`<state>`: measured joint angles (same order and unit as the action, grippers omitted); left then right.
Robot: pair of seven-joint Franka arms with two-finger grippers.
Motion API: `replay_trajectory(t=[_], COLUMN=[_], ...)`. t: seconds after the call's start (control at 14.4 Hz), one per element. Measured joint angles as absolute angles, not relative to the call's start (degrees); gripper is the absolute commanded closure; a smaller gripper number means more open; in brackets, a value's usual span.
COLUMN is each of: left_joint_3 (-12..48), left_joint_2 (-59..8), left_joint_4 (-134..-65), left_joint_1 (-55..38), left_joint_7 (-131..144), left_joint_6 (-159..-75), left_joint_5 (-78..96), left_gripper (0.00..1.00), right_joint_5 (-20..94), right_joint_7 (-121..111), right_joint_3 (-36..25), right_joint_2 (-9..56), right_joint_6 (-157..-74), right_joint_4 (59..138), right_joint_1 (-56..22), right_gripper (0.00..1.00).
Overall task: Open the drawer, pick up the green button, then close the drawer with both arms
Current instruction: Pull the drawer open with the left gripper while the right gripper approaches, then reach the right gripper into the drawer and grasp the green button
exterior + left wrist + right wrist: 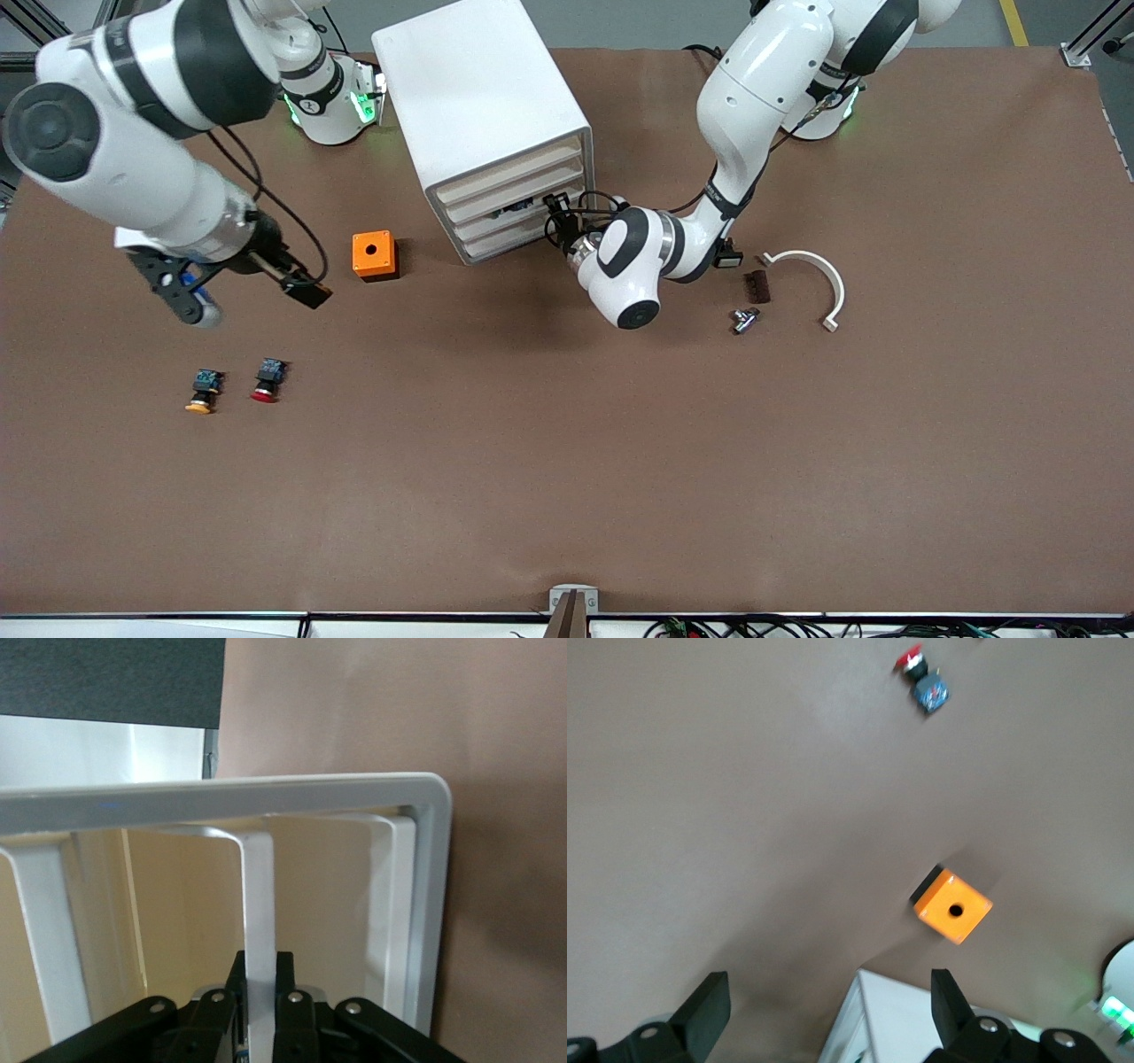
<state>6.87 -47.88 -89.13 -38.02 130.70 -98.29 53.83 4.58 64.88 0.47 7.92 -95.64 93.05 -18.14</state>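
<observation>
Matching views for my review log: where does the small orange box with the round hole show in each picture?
Front view: the small orange box with a round hole sits on the brown table, beside the white rounded cabinet, toward the right arm's end.
Left wrist view: not in it; the cabinet's cream drawer fronts share it with the brown table.
Right wrist view: the box lies past the right gripper, whose fingers stand apart.
Shared landmark: the cabinet.
</observation>
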Motion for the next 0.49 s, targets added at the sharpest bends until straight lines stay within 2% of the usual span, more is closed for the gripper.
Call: replay_trajectory(t=[0.49], left_joint_3=[5.68], left_joint_2=[-50.25], left_joint_4=[-82.25], left_joint_1=[-29.01], left_joint_7=[125.27], left_joint_6=[-97.95], left_joint_5=[51.38], left_gripper=[1.00], right_joint_5=[4.58], right_joint_7=[84.75], right_joint_3=[0.52], right_joint_2=[8.27], right_joint_6=[-107.89], right_joint_4=[100.90], right_joint_1=[-31.26], right_gripper=[0.00])
